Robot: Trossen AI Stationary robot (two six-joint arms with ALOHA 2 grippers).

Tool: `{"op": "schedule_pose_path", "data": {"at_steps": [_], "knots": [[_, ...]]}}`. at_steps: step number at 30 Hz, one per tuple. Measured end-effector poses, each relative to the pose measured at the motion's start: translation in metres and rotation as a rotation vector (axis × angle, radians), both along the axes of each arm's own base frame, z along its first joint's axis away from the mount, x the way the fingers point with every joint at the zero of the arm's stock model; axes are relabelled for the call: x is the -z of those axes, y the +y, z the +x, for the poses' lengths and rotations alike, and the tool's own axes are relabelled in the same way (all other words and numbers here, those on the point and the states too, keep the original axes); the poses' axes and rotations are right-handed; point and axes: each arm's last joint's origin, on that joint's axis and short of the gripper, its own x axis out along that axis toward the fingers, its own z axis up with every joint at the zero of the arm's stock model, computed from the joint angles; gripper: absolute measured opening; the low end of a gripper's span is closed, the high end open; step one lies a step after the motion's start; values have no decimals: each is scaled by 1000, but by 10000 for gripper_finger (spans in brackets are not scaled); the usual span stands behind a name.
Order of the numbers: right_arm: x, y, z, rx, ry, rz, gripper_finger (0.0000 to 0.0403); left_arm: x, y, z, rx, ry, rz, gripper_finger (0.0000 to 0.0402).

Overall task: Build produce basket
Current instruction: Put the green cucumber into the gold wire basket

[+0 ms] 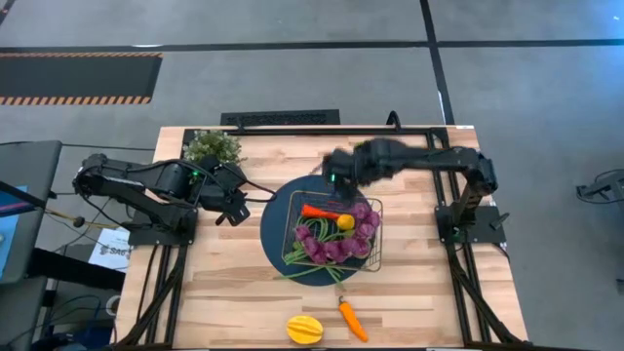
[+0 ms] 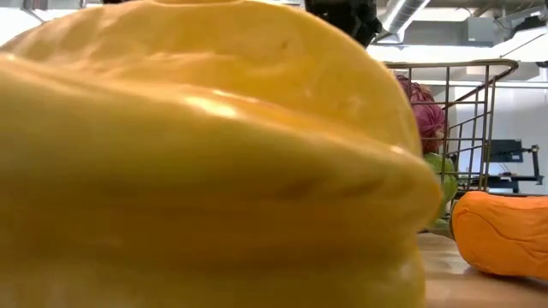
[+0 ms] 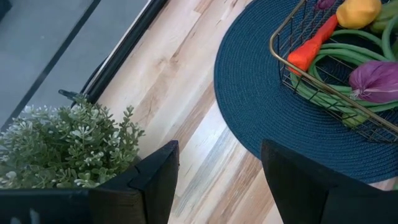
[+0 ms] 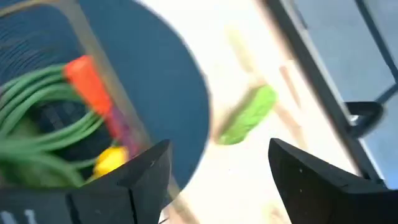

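The wire basket [image 1: 380,222] stands on the round dark blue mat [image 1: 278,229] in mid-table. It holds green beans [image 1: 304,242], a purple onion string [image 1: 353,240], a lemon [image 1: 344,222] and a red-orange carrot or chili [image 1: 317,210]. A yellow ribbed fruit [image 1: 304,329] and an orange carrot [image 1: 352,319] lie near the table's near edge. My right gripper [image 1: 336,180] [image 4: 217,155] is open above the mat's far edge. A green cucumber [image 4: 249,115] lies on the wood just ahead of it. My left gripper [image 1: 232,210] [image 3: 217,155] is open, left of the mat.
A bushy potted plant [image 1: 214,146] [image 3: 62,146] stands at the far left corner, close to my left gripper. In the low view the yellow ribbed fruit [image 2: 205,154] fills most of the picture, beside the carrot [image 2: 501,235]. Bare wood lies left and right of the mat.
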Motion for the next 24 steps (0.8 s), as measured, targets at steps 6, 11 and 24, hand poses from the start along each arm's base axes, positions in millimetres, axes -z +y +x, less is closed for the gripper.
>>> {"op": "schedule_pose_path", "data": {"at_steps": [6, 11, 24], "knots": [[-9, -56, -11, 134, -21, 57, 281, 0, 0, 0, 5, 3, 2, 215], [11, -83, -14, 184, -1, 102, 281, 0, 0, 0, 10, 5, 3, 215], [84, -114, -24, 310, 48, 209, 281, 0, 0, 0, 45, 26, 19, 215]]}}
